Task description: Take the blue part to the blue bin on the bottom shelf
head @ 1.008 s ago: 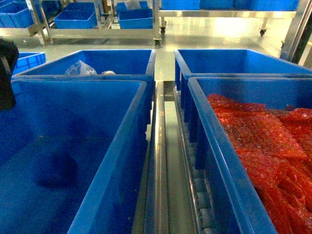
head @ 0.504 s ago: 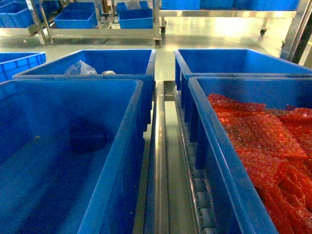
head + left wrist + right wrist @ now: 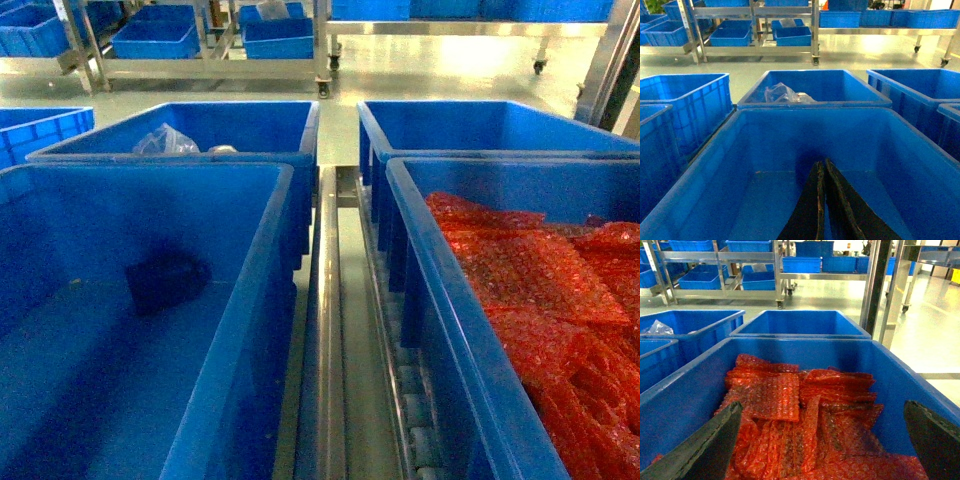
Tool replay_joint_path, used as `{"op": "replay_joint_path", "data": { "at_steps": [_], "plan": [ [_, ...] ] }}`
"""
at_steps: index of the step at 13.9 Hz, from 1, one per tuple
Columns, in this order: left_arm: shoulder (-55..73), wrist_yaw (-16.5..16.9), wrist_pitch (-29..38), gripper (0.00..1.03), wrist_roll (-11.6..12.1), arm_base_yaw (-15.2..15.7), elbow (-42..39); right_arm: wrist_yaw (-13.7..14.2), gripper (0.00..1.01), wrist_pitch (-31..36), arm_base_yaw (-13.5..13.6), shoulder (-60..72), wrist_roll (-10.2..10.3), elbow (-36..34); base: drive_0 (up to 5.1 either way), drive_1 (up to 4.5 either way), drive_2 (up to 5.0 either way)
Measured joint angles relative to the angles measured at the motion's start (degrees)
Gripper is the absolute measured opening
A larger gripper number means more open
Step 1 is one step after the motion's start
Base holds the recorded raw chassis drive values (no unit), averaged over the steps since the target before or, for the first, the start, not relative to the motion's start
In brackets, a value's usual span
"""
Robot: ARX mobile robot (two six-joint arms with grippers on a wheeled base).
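We see the blue part (image 3: pixel 165 280) lying inside the blue bin (image 3: pixel 262 300). Our left gripper (image 3: pixel 822 167) is pinched together above the bin; our right gripper (image 3: pixel 822 440) gapes wide.

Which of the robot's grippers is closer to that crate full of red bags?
The right gripper: it hangs open directly over the crate of red bags. The left gripper sits shut over the neighbouring blue bin.

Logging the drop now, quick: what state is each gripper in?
Left gripper: shut, holding nothing, above the blue bin.
Right gripper: open, empty, over the red plastic bags.
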Motion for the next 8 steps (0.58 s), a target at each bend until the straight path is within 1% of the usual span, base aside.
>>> {"op": "replay_joint_path", "data": {
  "at_steps": [1, 2, 3, 4, 5, 8],
  "plan": [
    [-2.1, 1.2, -1.4, 0.02, 0.0, 1.2, -0.6, 0.0, 0.98, 0.0, 0.0, 0.0, 0.0, 0.0, 0.0, 0.00, 0.0],
    [-5.1, 6.1, -3.8, 0.02, 0.1, 6.5, -1.4, 0.0, 0.98, 0.0, 0.0, 0.0, 0.0, 0.0, 0.0, 0.00, 0.0],
    [-7.2, 6.6, -3.2, 0.02, 0.1, 6.7, -2.5, 0.0, 0.98, 0.0, 0.0, 0.0, 0.0, 0.0, 0.0, 0.00, 0.0],
    [-8.8, 6.6, -4.9, 0.02, 0.1, 6.4, -3.4, 0.0, 0.98, 0.0, 0.0, 0.0, 0.0, 0.0, 0.0, 0.00, 0.0],
    [-9.1, 6.6, -5.0, 0.02, 0.1, 6.4, -3.4, 0.0, 0.98, 0.0, 0.0, 0.0, 0.0, 0.0, 0.0, 0.00, 0.0],
    [-12.7, 6.6, -8.0, 0.02, 0.1, 6.4, -3.4, 0.0, 0.98, 0.0, 0.0, 0.0, 0.0, 0.0, 0.0, 0.00, 0.0]
  ]
}}
